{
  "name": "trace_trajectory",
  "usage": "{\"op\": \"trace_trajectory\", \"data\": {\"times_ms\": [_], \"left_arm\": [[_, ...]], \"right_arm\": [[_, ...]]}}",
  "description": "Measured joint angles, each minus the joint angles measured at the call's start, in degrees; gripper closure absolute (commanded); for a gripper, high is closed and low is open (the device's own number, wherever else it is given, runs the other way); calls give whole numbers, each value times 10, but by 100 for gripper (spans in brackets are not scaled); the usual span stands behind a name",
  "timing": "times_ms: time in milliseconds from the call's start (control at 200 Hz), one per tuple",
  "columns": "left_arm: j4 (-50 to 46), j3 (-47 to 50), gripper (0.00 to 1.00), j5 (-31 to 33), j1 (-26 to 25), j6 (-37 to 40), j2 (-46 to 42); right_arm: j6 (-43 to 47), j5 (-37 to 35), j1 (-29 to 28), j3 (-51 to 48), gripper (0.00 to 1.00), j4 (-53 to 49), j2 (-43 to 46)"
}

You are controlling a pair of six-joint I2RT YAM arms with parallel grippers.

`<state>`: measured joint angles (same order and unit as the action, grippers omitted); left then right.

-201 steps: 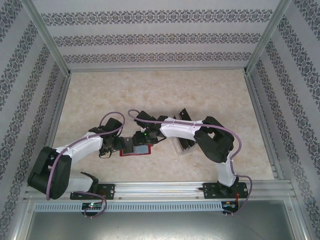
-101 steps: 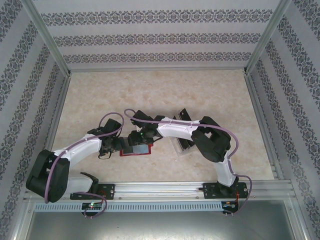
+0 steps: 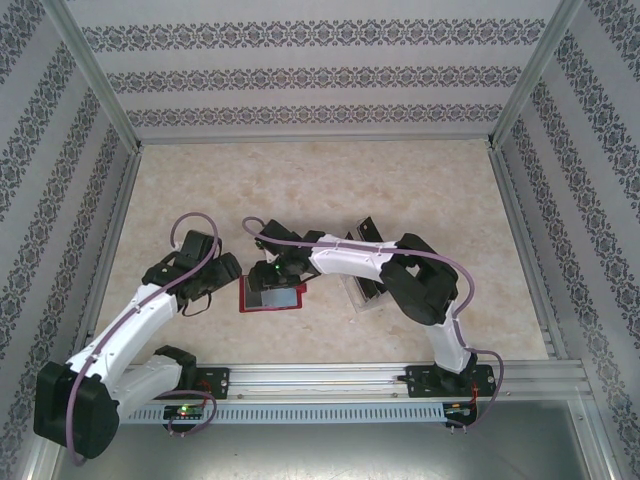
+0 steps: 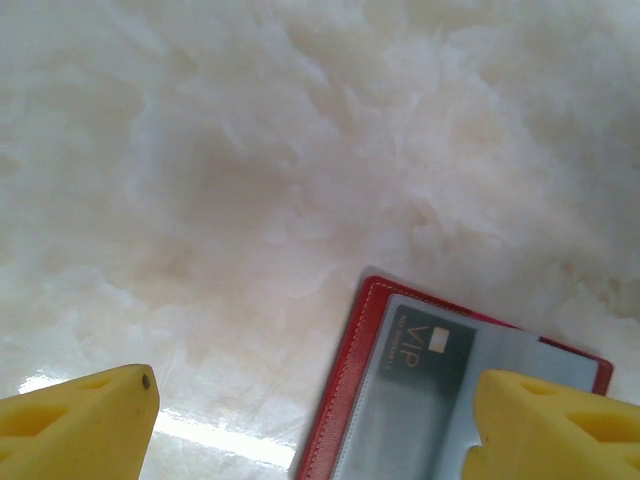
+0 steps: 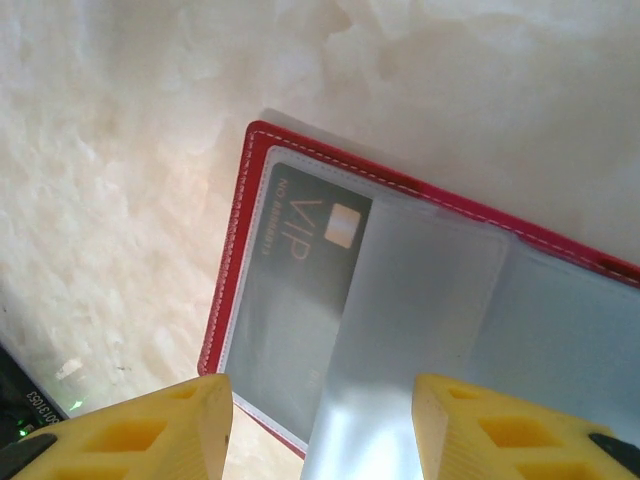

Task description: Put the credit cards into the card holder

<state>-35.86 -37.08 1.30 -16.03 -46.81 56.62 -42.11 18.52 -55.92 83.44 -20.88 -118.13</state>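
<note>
Red card holder [image 3: 272, 297] lying open on bench [image 3: 330, 190], near middle front. One dark VIP credit card [image 5: 295, 270] sitting in left grey pocket. Right tool [image 5: 320, 435] hovering just above holder, jaws standing apart, gripping nothing visible. Left tool [image 4: 320, 430] hanging just left of holder, jaws wide, empty. Judging: one insertion looking finished; step in hand is moving right tool left over holder. Next move calling for right tool staying low, moving further left to holder's left end.
</note>
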Motion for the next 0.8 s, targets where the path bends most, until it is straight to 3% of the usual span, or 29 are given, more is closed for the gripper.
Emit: {"op": "trace_trajectory", "data": {"times_ms": [799], "left_arm": [[-12, -45, 17, 5, 14, -24, -35]], "right_arm": [[5, 29, -29, 160, 48, -74, -71]]}}
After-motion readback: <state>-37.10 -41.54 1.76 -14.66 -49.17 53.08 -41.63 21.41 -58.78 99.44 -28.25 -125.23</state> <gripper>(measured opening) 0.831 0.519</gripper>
